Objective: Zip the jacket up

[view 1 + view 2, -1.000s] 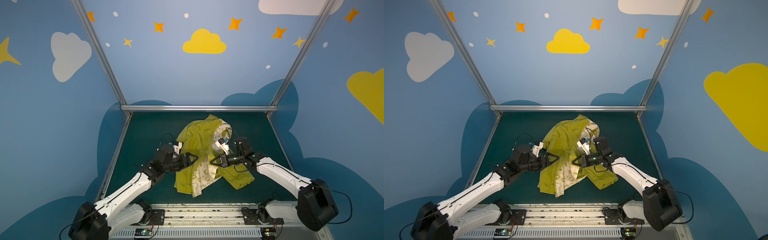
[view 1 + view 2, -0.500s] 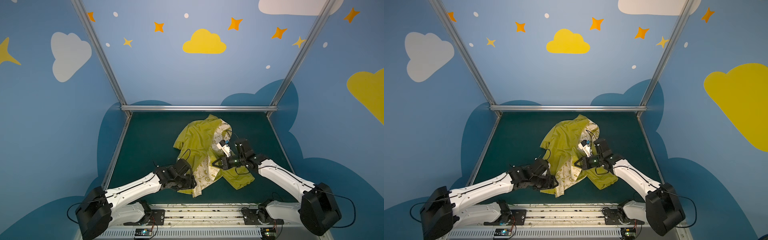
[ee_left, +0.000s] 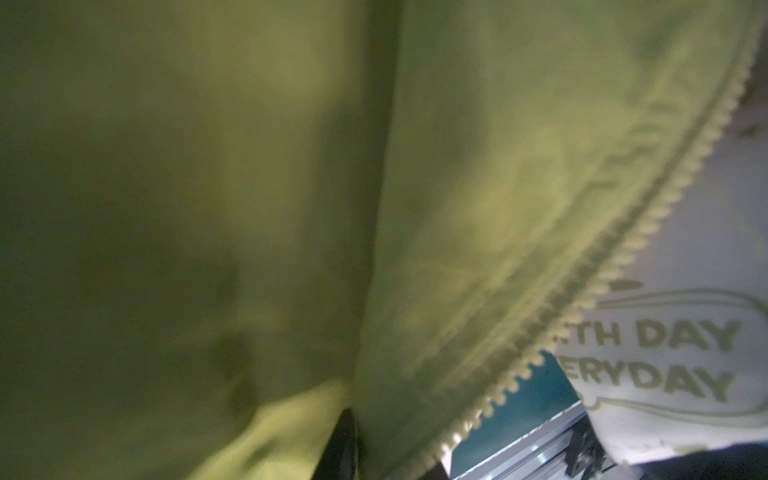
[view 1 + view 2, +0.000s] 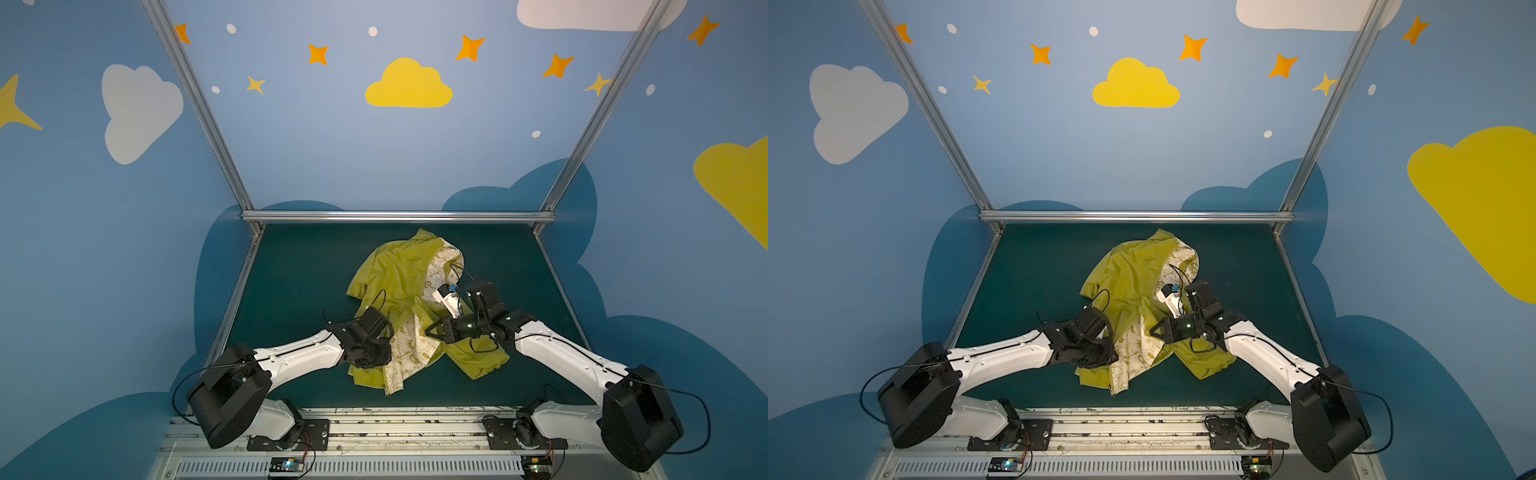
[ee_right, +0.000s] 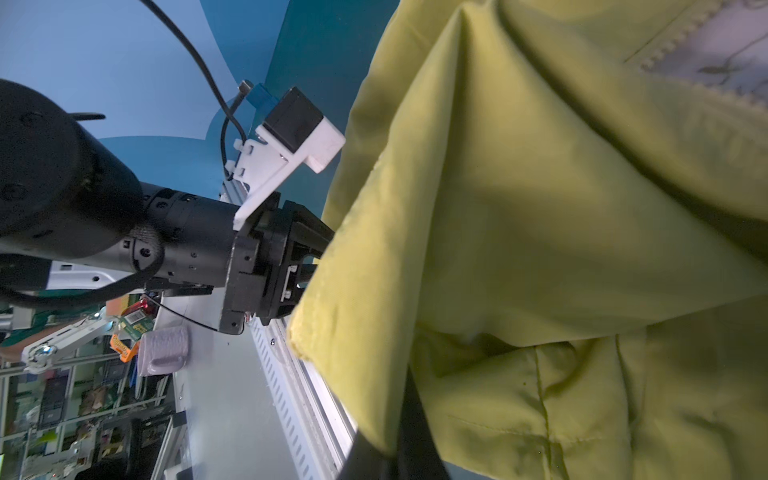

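Table: the dark green table (image 4: 291,291) has both arms reaching in over it from the near edge.
Jacket: the jacket (image 4: 399,278) lies crumpled near the table's middle in both top views. Its front is open, with cream lining (image 4: 409,353) turned out along the near flap.
Left gripper: the left gripper (image 4: 384,353) is down at the near-left hem, right against the cloth. The right wrist view catches its body (image 5: 307,266), but the fingers go in behind a yellow fold, so I can't tell how far apart they stand.
Right gripper: the right gripper (image 4: 430,330) is pinched closed on a fold of the jacket by the open front. Both dark fingers show, with cloth bunched around them.
Zipper teeth: the pale zipper teeth (image 3: 623,266) run along the yellow edge in the left wrist view, unjoined and blurred.
Lettering: the lettering (image 3: 685,353) on the lining reads "DAY" and "ERYDAY", its first letters cut off by the zipper edge.
Hidden: from above, the left gripper's own body covers its fingertips.
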### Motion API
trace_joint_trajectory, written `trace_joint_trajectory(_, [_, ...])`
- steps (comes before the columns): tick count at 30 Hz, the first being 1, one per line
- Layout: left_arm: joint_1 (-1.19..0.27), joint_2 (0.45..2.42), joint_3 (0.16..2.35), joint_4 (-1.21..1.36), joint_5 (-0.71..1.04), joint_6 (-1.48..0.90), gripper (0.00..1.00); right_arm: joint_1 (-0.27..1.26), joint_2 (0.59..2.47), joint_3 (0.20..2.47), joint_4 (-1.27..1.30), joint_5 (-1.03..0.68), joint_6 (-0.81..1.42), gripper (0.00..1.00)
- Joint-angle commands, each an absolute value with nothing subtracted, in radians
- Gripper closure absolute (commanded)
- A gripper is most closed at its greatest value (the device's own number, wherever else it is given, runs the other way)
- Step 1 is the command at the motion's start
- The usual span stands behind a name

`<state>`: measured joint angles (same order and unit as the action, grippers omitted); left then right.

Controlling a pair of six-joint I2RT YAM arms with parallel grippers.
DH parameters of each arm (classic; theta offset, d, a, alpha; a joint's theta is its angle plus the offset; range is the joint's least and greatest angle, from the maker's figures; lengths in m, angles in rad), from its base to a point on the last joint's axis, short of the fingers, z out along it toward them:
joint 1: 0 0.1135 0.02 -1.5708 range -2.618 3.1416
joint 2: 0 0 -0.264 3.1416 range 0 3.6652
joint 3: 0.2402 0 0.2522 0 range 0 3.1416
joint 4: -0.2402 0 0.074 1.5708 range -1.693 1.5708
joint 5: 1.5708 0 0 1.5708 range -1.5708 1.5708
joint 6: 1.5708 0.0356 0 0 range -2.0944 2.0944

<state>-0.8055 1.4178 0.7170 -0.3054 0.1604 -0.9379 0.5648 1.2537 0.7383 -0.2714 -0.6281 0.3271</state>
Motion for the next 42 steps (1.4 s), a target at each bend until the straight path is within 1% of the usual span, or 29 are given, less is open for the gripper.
trace_joint_trajectory(1, [-0.796, 1.419, 0.782, -0.241, 0.205, -0.915, 0.96, 0.558, 1.223, 0.742, -0.347, -0.523, 0.310, 1.00])
trace_joint_trajectory(4, [-0.757, 1.421, 0.847, -0.291, 0.214, -0.870, 0.97, 0.542, 1.212, 0.751, -0.390, -0.462, 0.311, 1.00])
trace_joint_trajectory(7, [-0.677, 1.401, 0.909, -0.365, 0.221, -0.800, 0.97, 0.533, 1.195, 0.757, -0.401, -0.428, 0.319, 1.00])
trace_joint_trajectory(13, [-0.540, 1.269, 1.051, -0.622, 0.092, -0.615, 0.97, 0.531, 1.174, 0.796, -0.376, -0.435, 0.326, 1.00])
trace_joint_trajectory(17, [-0.519, 1.204, 1.097, -0.718, 0.034, -0.516, 0.97, 0.531, 1.192, 0.831, -0.368, -0.439, 0.317, 1.00])
trace_joint_trajectory(19, [-0.529, 1.224, 1.118, -0.740, 0.046, -0.515, 0.97, 0.531, 1.205, 0.844, -0.367, -0.440, 0.312, 1.00])
trace_joint_trajectory(21, [-0.567, 1.264, 1.110, -0.699, 0.062, -0.537, 0.96, 0.531, 1.219, 0.850, -0.369, -0.434, 0.309, 1.00])
trace_joint_trajectory(22, [-0.589, 1.288, 1.109, -0.670, 0.071, -0.552, 0.92, 0.531, 1.224, 0.849, -0.375, -0.427, 0.306, 1.00])
trace_joint_trajectory(23, [-0.614, 1.327, 1.108, -0.633, 0.083, -0.577, 0.79, 0.531, 1.226, 0.852, -0.391, -0.411, 0.305, 1.00])
trace_joint_trajectory(25, [-0.643, 1.403, 1.106, -0.547, 0.165, -0.635, 0.71, 0.528, 1.222, 0.848, -0.422, -0.373, 0.298, 1.00])
trace_joint_trajectory(26, [-0.647, 1.441, 1.107, -0.490, 0.241, -0.665, 0.57, 0.525, 1.214, 0.846, -0.443, -0.351, 0.296, 1.00])
trace_joint_trajectory(27, [-0.650, 1.472, 1.100, -0.414, 0.323, -0.703, 0.41, 0.519, 1.204, 0.839, -0.462, -0.332, 0.292, 1.00])
trace_joint_trajectory(28, [-0.649, 1.495, 1.087, -0.341, 0.380, -0.741, 0.33, 0.511, 1.196, 0.833, -0.477, -0.319, 0.288, 1.00])
trace_joint_trajectory(30, [-0.642, 1.520, 1.051, -0.192, 0.478, -0.809, 0.23, 0.486, 1.169, 0.816, -0.512, -0.294, 0.285, 1.00])
trace_joint_trajectory(32, [-0.625, 1.503, 1.024, -0.142, 0.502, -0.844, 0.20, 0.462, 1.140, 0.798, -0.530, -0.290, 0.272, 1.00])
trace_joint_trajectory(35, [-0.581, 1.394, 0.929, -0.141, 0.476, -0.879, 0.19, 0.442, 1.093, 0.765, -0.524, -0.287, 0.254, 1.00])
trace_joint_trajectory(36, [-0.571, 1.347, 0.896, -0.165, 0.445, -0.881, 0.19, 0.441, 1.080, 0.754, -0.517, -0.283, 0.258, 1.00])
trace_joint_trajectory(39, [-0.586, 1.201, 0.811, -0.368, 0.257, -0.844, 0.20, 0.442, 1.038, 0.714, -0.467, -0.284, 0.294, 1.00])
trace_joint_trajectory(40, [-0.597, 1.169, 0.778, -0.399, 0.241, -0.832, 0.21, 0.441, 1.024, 0.693, -0.429, -0.298, 0.302, 1.00])
trace_joint_trajectory(42, [-0.619, 1.155, 0.732, -0.399, 0.266, -0.785, 0.21, 0.442, 1.003, 0.632, -0.320, -0.364, 0.293, 1.00])
